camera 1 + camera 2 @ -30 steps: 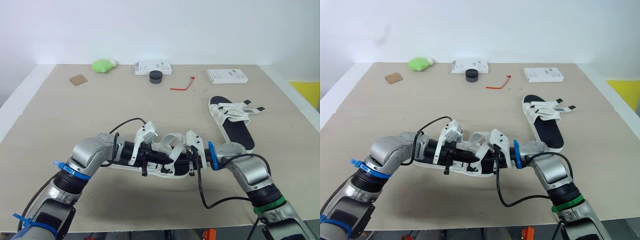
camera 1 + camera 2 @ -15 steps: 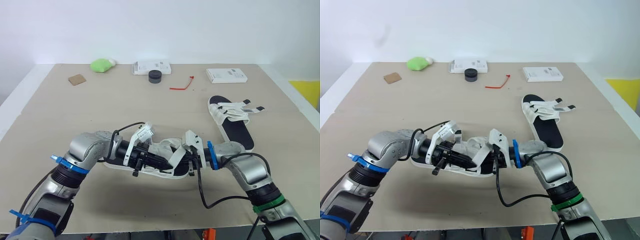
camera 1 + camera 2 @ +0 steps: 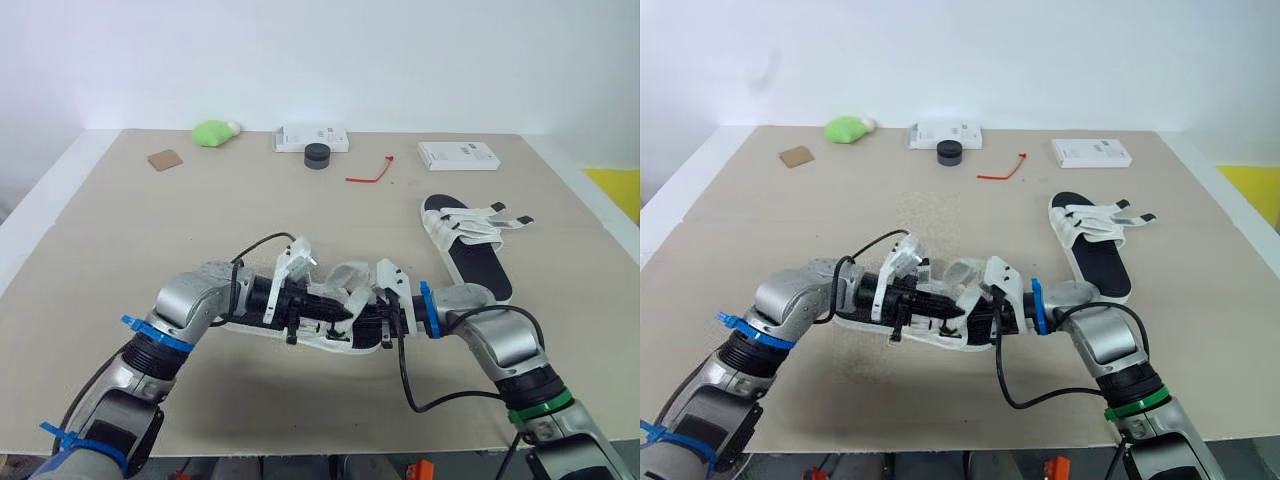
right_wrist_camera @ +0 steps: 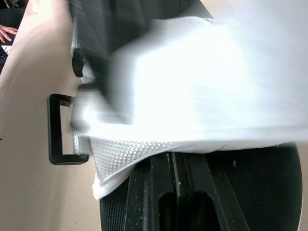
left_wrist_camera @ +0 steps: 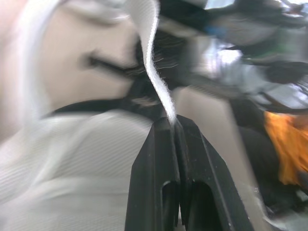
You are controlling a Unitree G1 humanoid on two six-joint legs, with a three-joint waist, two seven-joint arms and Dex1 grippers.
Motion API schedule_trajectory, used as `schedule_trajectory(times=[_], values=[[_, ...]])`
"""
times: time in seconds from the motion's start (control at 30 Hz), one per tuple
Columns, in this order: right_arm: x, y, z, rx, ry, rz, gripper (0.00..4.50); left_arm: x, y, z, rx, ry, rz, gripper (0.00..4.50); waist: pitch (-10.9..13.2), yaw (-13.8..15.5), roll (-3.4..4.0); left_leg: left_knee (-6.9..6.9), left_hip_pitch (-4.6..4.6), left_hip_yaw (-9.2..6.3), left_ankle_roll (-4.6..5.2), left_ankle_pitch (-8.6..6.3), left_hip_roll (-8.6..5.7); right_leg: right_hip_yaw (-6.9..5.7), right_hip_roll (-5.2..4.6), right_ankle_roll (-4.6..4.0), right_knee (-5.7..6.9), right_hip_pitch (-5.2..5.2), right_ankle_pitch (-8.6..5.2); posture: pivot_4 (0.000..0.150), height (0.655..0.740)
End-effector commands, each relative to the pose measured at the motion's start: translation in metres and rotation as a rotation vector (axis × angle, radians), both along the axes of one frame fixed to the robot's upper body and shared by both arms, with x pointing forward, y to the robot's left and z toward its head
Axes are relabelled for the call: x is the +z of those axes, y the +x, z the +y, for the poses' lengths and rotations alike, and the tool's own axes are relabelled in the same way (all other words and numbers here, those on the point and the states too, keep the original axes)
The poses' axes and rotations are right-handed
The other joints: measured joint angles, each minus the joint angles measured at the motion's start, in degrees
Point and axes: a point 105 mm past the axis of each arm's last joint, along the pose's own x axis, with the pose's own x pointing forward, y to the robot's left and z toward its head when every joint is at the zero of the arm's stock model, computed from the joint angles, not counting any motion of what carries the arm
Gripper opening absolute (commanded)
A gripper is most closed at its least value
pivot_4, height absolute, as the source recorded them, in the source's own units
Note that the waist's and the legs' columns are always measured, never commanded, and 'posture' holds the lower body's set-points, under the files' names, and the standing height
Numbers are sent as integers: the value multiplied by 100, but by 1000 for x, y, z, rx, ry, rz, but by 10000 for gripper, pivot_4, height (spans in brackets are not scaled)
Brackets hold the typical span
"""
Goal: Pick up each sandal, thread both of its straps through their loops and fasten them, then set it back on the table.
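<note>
Nothing legible is showing; the white box (image 3: 310, 137) and the second white box (image 3: 457, 155) on the table (image 3: 140, 230) are perhaps carrying print, too small to read.

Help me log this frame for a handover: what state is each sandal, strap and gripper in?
Near black-soled sandal with white straps: held between both grippers, straps unfastened.
Far black-soled sandal with white straps: flat on the beige table, straps loose, ends splayed.
Left gripper: shut on a white fabric strap of the near sandal.
Right gripper: shut on the near sandal's white fabric.
</note>
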Motion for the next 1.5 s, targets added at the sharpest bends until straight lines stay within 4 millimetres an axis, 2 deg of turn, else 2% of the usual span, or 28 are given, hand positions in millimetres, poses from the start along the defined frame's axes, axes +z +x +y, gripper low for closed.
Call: schedule_trajectory(times=[0.03, 0.2, 0.37, 0.47, 0.63, 0.73, 0.83, 0.87, 0.97, 1.1, 1.2, 1.3, 1.37, 1.43, 1.5], values=[[-20, -1, -6, -42, -59, 64, 0, -14, 1, -1, 79, 34, 110, 419, 0, 0, 0, -1, -1, 0, 0, 0, -1, 0, 0, -1, -1, 1, 0, 1500, 7400], [-20, -1, -6, -41, -59, 65, 0, -18, -9, -3, 35, 80, 109, 419, 0, -1, 0, -3, -2, -3, 0, 0, -5, 3, 3, 2, 0, 1, 1, 1500, 7400], [-20, -1, -5, -42, -56, 65, 0, -13, 1, -1, 74, 68, 93, 419, 0, -3, 0, -7, -2, -1, -1, -1, -6, 6, 3, 1, -1, 0, 0, 1500, 7400], [-20, -2, -5, -43, -53, 68, 0, -2, 13, 0, 140, 19, 121, 419, 0, -2, 0, -4, -2, -2, -1, -1, -7, 6, 3, 1, -1, 0, 0, 1500, 7400], [-21, -2, -6, -47, -52, 69, 0, 5, 15, 0, 169, -5, 149, 419, 3, -5, -5, -2, -2, -4, 0, 0, -13, 11, 1, 6, -1, 0, 3, 1500, 7400], [-20, -1, -6, -47, -52, 69, 0, 12, 11, 0, 152, -25, 155, 8246, 3, -6, -4, -5, -3, -4, 0, 0, -13, 11, 2, 6, -1, 0, 3, 1500, 7400], [-21, -1, -6, -46, -53, 69, 0, 19, 10, 0, 141, -40, 168, 20499, 4, -6, -4, -5, -6, -4, 0, 0, -13, 11, 2, 7, -1, 2, 3, 1500, 7400], [-21, -1, -6, -45, -53, 69, 0, 21, 10, 1, 136, -47, 181, 22986, 5, -6, -5, -5, -6, -4, 0, 0, -13, 12, 2, 7, -1, 1, 4, 1500, 7400], [-21, 0, -5, -42, -55, 69, 0, 30, 8, 3, 91, -64, 252, 22986, 9, -9, -7, -6, -7, -3, 0, 0, -13, 12, 2, 6, -1, 0, 3, 1500, 7400], [-21, 0, -3, -36, -55, 67, 0, 33, 11, 2, 57, -41, 291, 22986, 13, -27, -12, -12, -16, -3, -1, 0, -13, 16, 6, 9, 0, 1, 5, 1500, 7400], [-21, 1, -3, -37, -55, 66, 0, 40, 22, -3, 64, -58, 309, 22986, 17, -29, -17, -19, -15, -5, -1, 0, -11, 16, 13, 26, 0, -2, 14, 1500, 7400], [-22, 0, -3, -41, -54, 66, 0, 42, 24, -4, 45, -57, 311, 22986, 20, -39, -18, -19, -16, -8, -1, 0, -12, 19, 16, 28, 1, -5, 16, 1500, 7400], [-22, -1, -4, -45, -54, 67, 0, 42, 18, -3, 6, -48, 323, 22986, 20, -50, -18, -20, -15, -7, -2, -1, -12, 21, 16, 27, 0, -5, 15, 1500, 7400], [-23, -2, -6, -54, -57, 70, 0, 42, 0, -1, -93, -29, 337, 22986, 22, -56, -18, -26, -16, -7, -3, -1, -12, 21, 17, 25, 0, -9, 14, 1500, 7400], [-23, -2, -8, -63, -61, 69, 0, 41, -10, 0, -151, -11, 329, 22986, 23, -59, -16, -33, -17, -8, -3, -2, -12, 22, 17, 21, 0, -11, 11, 1500, 7400]])
